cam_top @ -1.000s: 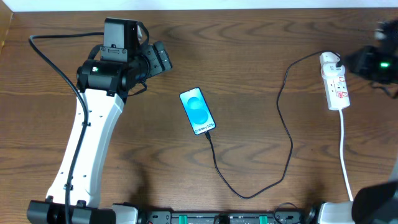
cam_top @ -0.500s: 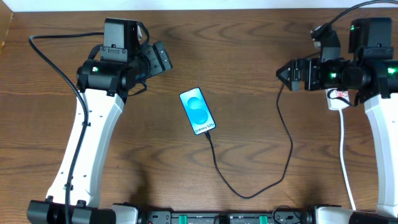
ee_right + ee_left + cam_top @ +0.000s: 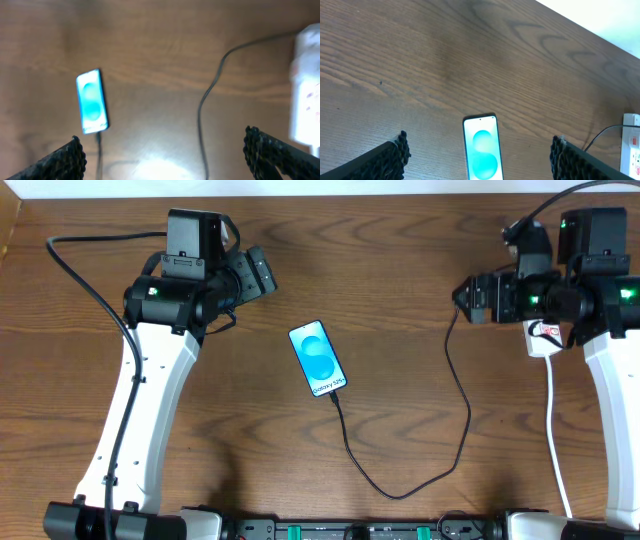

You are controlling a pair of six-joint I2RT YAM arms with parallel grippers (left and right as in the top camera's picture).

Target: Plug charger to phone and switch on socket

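Now the phone [image 3: 318,360] is lying flat near the middle of the wood-grained tabletop [image 3: 400,240], its glassy blue screen glowing. The charger [image 3: 462,395], a thin flexible black cable, is looping slackly from the phone's near end toward the socket [image 3: 546,341], a white plastic strip by the right edge; its tip seems to be sitting in the phone. The ribbed black left fingers [image 3: 385,157] are standing wide open, holding nothing. The right fingers [image 3: 60,162] are also spread empty beside the strip, probably for reaching its switch.
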